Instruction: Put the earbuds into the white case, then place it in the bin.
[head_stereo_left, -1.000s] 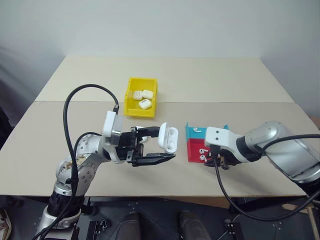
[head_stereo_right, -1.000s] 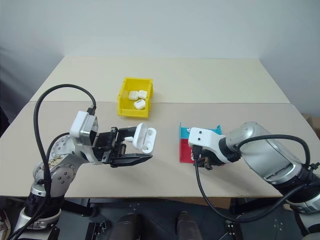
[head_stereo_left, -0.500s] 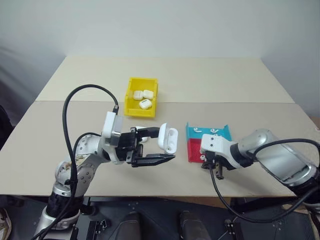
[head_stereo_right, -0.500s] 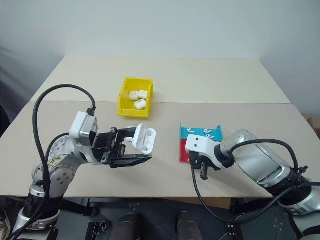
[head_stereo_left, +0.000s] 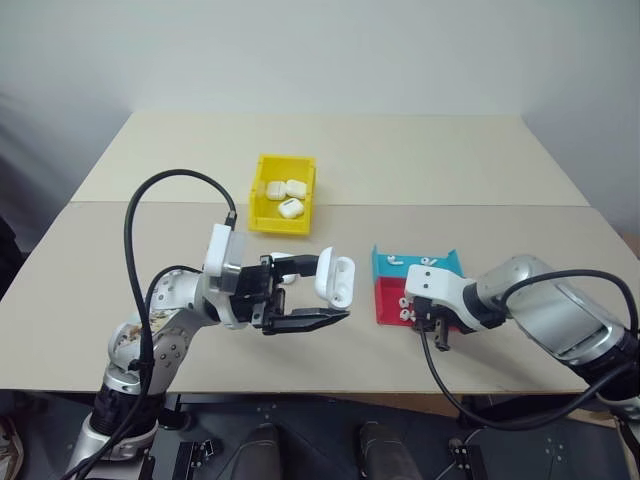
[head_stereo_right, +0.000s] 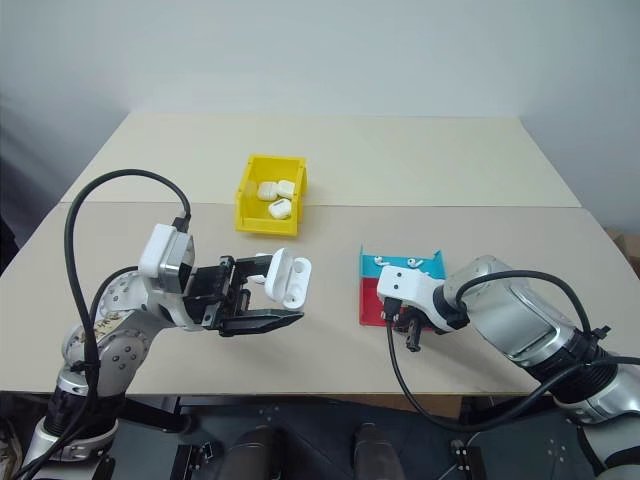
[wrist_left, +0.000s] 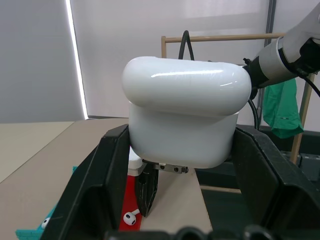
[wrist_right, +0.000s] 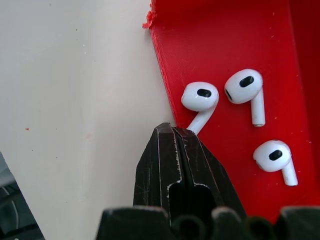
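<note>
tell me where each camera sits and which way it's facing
Left eye and right eye views: on the head, looking forward and down at the table, both arms, yellow bin.
Left wrist view: along the left gripper, holding the white case.
Right wrist view: down along the shut right gripper, beside an earbud stem on the red tray.
Shared: the left wrist view also shows the red tray and right arm.

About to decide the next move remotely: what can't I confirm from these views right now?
- Earbud stem tip: hidden behind the right end effector fingertips in the right wrist view, so a true pinch is unclear.
- White case interior: the left wrist view faces its outside; head views are too small.
- Teal tray earbud count: too small, partly covered by the right arm.
</note>
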